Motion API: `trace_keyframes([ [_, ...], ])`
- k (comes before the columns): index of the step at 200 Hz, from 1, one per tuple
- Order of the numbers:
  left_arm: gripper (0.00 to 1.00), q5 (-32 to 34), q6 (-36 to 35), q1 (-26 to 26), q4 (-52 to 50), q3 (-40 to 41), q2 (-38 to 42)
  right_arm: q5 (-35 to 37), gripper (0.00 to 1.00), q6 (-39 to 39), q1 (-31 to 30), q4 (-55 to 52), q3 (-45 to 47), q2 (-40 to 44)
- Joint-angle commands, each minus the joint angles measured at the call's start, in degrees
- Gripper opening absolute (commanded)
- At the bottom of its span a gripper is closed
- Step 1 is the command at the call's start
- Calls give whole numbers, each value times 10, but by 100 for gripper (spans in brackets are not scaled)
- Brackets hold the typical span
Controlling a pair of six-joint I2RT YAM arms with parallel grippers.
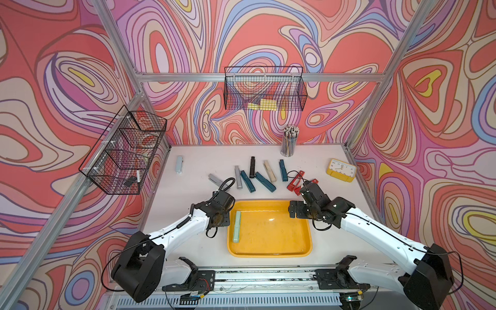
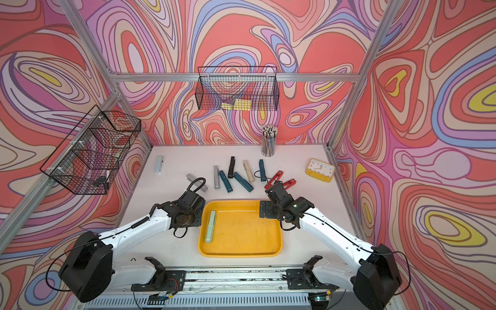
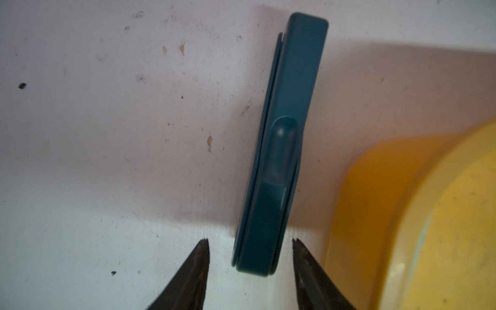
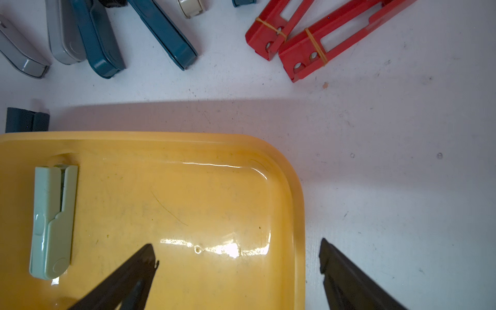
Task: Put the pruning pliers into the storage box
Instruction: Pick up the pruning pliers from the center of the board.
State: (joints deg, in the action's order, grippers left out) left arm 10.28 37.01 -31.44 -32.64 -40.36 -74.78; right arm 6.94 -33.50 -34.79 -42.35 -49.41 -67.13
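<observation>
The storage box is a shallow yellow tray at the table's front. One pale green pruning pliers lies inside along its left wall. My left gripper points down at the box's far left corner. It stands half open astride the end of a teal pliers lying on the table, with a gap on each side. My right gripper is wide open and holds nothing, above the far right corner. Several more pliers, among them teal, beige and red, lie behind the box.
A yellow clock stands at the back right and a cup of pencils at the back wall. Black wire baskets hang on the back wall and the left frame. A lone grey-blue pliers lies far left.
</observation>
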Motion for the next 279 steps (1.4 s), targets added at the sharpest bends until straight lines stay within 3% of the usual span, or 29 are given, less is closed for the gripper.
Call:
trace_keyframes([
  [1, 52, -11, -10, 3, 20, 0, -13, -5, 98, 8, 3, 1, -12, -11],
  [104, 49, -27, -31, 30, 54, 3, -54, -8, 98, 6, 3, 8, -13, -24],
  [168, 40, -46, -42, 44, 74, 0, -78, -12, 98, 3, 3, 15, -9, -30],
  [228, 13, -41, -23, 48, 62, 2, -70, -13, 98, 0, 3, 20, -1, -22],
  [265, 0, -24, -3, 47, 40, 11, -46, -18, 98, -1, 3, 19, 6, -8],
  [279, 0, -14, 8, 48, 24, 12, -34, -18, 98, -1, 2, 18, 9, -1],
])
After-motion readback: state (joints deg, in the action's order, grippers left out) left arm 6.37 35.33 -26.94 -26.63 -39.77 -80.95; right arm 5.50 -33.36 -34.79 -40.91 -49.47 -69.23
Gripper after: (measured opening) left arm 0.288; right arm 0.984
